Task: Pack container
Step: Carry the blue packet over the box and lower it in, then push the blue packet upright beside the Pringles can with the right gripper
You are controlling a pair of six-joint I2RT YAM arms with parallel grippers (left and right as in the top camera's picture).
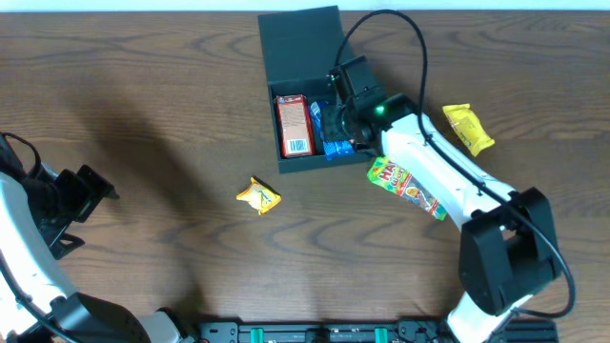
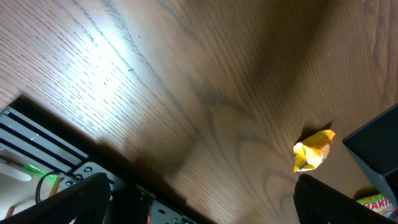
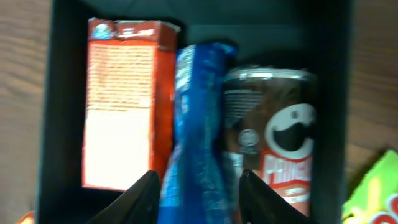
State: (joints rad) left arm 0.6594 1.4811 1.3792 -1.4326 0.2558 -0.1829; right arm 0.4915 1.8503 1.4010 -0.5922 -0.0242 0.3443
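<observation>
Closest to me, at the near left of the wooden table [image 1: 143,95], the left gripper [image 2: 202,180] hangs above the bare wood. Its jaws are spread wide and there is nothing between them.

A little further in, near the middle, lies a small crumpled yellow packet [image 1: 259,196], alone. To the right of it, partly under the white right arm, lies a green and colourful sweets bag [image 1: 408,186], just beside the near right corner of the box.

Behind these stands the container [image 1: 300,43], the dark square box, toward the far edge and about in the middle of the table's width. Its flap lid is open and leans back to the far side. Inside, side by side, are a red-and-white carton [image 3: 124,106] on the left, a blue packet [image 3: 199,124] in the middle and a Pringles can [image 3: 273,137] on the right.

The right gripper [image 3: 199,186] is down in the box, one finger on each side of the blue packet. The jaws are partly open and seem just clear of its sides, though the view is blurred.

Further right, well apart from the box, lies another yellow packet [image 1: 468,129].
</observation>
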